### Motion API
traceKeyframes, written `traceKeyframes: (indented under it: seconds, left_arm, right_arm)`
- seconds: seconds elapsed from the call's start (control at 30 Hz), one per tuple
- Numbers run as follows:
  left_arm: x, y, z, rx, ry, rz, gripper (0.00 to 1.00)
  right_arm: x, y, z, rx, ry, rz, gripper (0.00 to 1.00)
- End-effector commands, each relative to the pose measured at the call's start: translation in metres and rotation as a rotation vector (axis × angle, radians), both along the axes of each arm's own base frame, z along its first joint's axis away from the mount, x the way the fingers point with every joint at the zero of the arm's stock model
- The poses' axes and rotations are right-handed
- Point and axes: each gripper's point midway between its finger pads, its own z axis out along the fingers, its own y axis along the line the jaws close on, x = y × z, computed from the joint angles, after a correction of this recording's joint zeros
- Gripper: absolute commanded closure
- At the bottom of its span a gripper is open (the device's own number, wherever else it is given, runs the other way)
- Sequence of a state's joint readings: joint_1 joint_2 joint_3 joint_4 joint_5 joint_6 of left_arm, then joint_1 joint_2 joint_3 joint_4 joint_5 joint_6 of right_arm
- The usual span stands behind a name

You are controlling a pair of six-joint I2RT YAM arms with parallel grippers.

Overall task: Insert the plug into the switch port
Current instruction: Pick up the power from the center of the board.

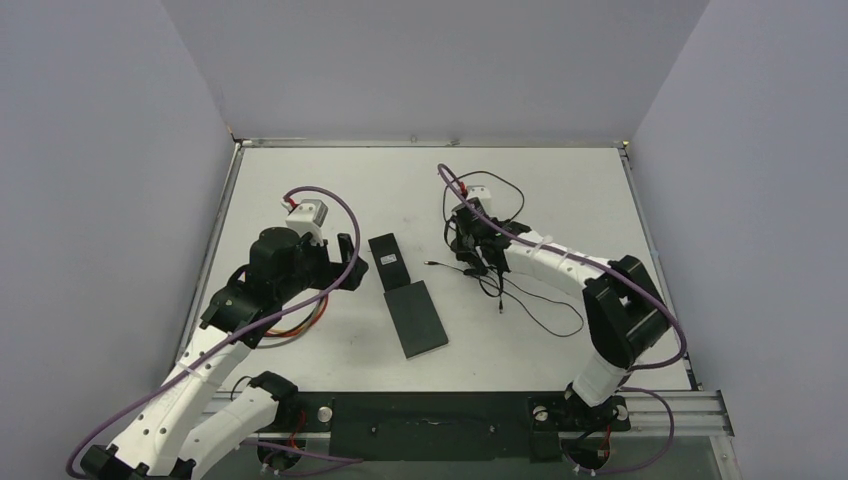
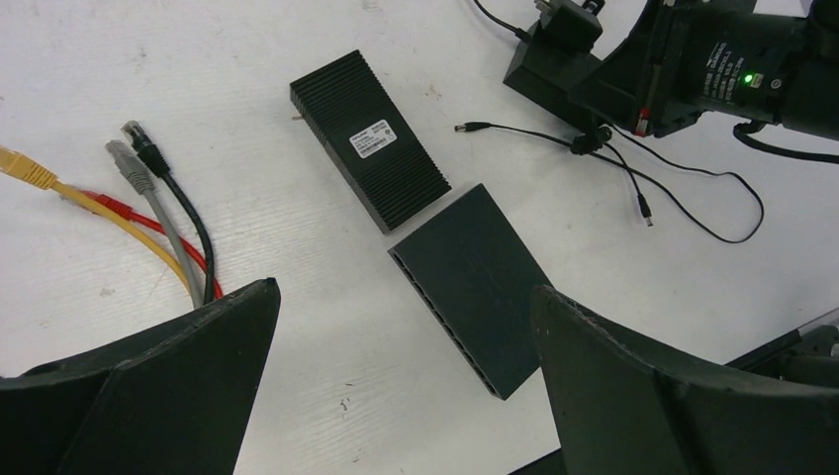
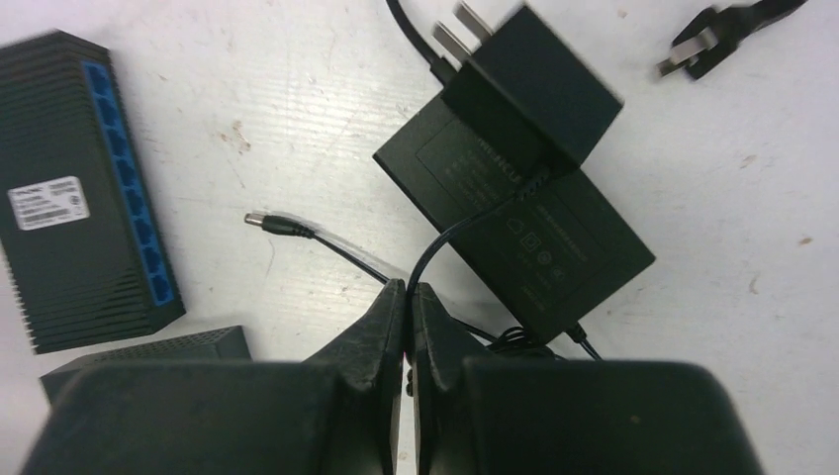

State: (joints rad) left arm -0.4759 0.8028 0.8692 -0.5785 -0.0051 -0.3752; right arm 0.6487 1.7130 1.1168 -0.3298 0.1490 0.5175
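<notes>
Barrel plug (image 3: 265,224), small, black, metal-tipped, lies on the white table (image 3: 742,198) near the ribbed black switch with blue ports (image 3: 79,198). Right claw (image 3: 408,289) is pinched tight on the small adapter's thin black cable (image 3: 341,252); left claw (image 2: 404,297) gapes wide.

White, scuffed worktop (image 1: 560,200). Ribbed black switch (image 2: 336,109) with white label (image 2: 371,139) and blue ports (image 3: 129,188); smooth charcoal switch (image 2: 475,282). Black adapters (image 3: 534,198). Black plug (image 3: 267,224), silver-tipped, on a black lead (image 3: 341,252). Patch cables: yellow (image 2: 30,173), grey (image 2: 134,168), red (image 2: 114,208), black (image 2: 158,163). Purple harness cable (image 1: 340,205).
</notes>
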Motion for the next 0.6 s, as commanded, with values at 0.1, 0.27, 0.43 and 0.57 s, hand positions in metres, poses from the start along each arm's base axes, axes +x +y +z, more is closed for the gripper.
traceKeyframes:
  seconds: [0.1,0.27,0.43,0.57]
  left_arm:
    - [-0.006,-0.033,0.024,-0.150,-0.040,-0.143,0.01]
    - [-0.017,-0.053,0.028,-0.246,-0.021,-0.240,0.01]
    - [-0.030,-0.074,0.032,-0.345,0.008,-0.355,0.01]
    - [-0.040,-0.087,0.033,-0.415,0.024,-0.445,0.01]
  right_arm:
    - [0.020,-0.007,0.116,0.104,-0.305,-0.038,1.00]
    - [0.015,-0.014,0.157,0.168,-0.410,-0.055,1.00]
    - [0.001,-0.017,0.194,0.267,-0.486,-0.057,1.00]
    - [-0.010,-0.014,0.217,0.339,-0.520,-0.044,1.00]
